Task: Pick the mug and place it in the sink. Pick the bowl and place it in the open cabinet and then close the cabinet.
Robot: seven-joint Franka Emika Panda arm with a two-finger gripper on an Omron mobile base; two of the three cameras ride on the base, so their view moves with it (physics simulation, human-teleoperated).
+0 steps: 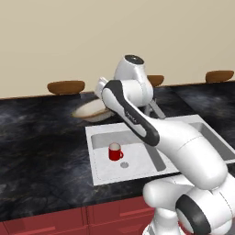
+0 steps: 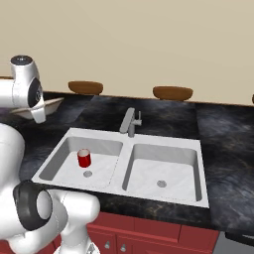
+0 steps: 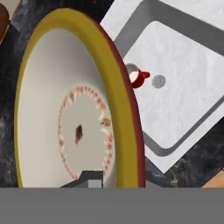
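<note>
The small red mug (image 1: 114,152) stands upright in the left basin of the white sink (image 1: 103,172), beside the round drain; it also shows as the mug (image 2: 84,158) and the mug (image 3: 136,77). The cream bowl (image 3: 65,118) with its tan rim hangs tilted over the dark counter left of the sink. My gripper (image 3: 120,179) is shut on the bowl's rim, one finger inside and one outside. From the base, the bowl (image 1: 92,110) is partly hidden behind my arm, as is the bowl (image 2: 49,104). The cabinet is below the counter.
A grey faucet (image 2: 130,120) rises behind the sink's divider. Dark brown oval shapes (image 1: 66,86) sit along the back wall. The black marble counter (image 1: 41,151) surrounds the sink, with red drawer fronts (image 1: 110,215) below its front edge.
</note>
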